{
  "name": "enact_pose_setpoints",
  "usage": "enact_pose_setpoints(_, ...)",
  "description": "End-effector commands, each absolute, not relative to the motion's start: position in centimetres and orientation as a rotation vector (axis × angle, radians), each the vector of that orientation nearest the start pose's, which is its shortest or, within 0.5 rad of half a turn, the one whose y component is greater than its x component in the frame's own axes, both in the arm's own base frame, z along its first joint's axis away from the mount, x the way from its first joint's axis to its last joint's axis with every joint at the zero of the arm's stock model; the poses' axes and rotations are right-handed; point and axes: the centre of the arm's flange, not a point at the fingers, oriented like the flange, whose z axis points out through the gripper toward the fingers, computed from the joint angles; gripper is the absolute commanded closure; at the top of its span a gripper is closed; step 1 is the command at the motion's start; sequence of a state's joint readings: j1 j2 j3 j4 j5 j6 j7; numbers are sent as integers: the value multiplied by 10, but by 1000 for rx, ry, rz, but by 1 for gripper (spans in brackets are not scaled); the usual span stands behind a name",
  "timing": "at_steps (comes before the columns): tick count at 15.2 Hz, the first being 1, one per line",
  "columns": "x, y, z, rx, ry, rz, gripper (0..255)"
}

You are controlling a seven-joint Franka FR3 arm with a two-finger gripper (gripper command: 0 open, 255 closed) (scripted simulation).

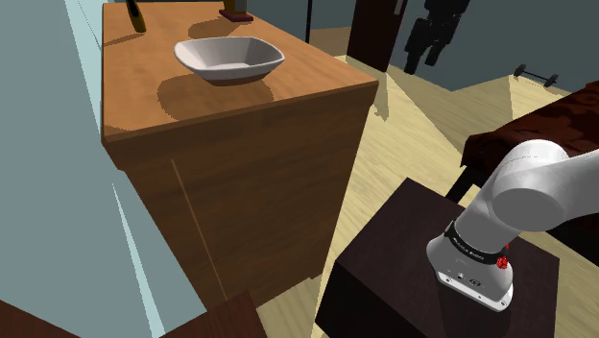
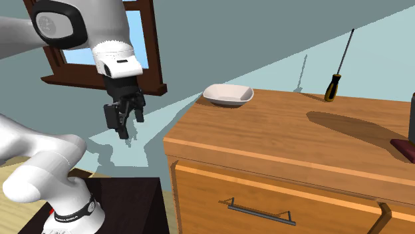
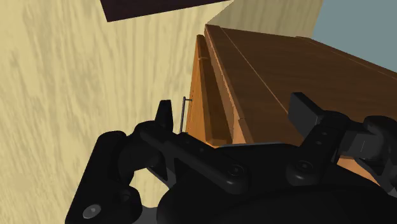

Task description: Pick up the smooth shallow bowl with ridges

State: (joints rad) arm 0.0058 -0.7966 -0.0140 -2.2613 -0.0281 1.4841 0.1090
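Note:
A white shallow bowl [image 1: 228,60] with a squarish rim sits on top of a wooden dresser [image 1: 240,163], near the corner of its top [image 2: 228,95]. My black gripper [image 2: 126,117] hangs in the air beside the dresser, well short of the bowl and a little below the level of the dresser top. In the wrist view the two fingers [image 3: 165,118] stand apart, so the gripper [image 3: 235,116] is open with nothing between them. Past the fingers I see the dresser's front [image 3: 254,89].
A screwdriver [image 2: 336,66] with a black and orange handle stands on the dresser behind the bowl. A dark red object [image 2: 404,147] lies at the top's far end. A drawer handle [image 2: 259,211] crosses the dresser front. The dark stand [image 1: 432,278] sits on pale wood floor.

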Motion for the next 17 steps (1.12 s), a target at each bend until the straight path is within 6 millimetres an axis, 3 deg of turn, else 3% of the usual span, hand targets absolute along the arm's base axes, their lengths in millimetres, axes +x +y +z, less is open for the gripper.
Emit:
enact_pose_setpoints(1, 295, -7, 630, -3153, 183, -32, 0)
enact_pose_setpoints(17, 454, 89, 651, -2902, 358, -24, 0)
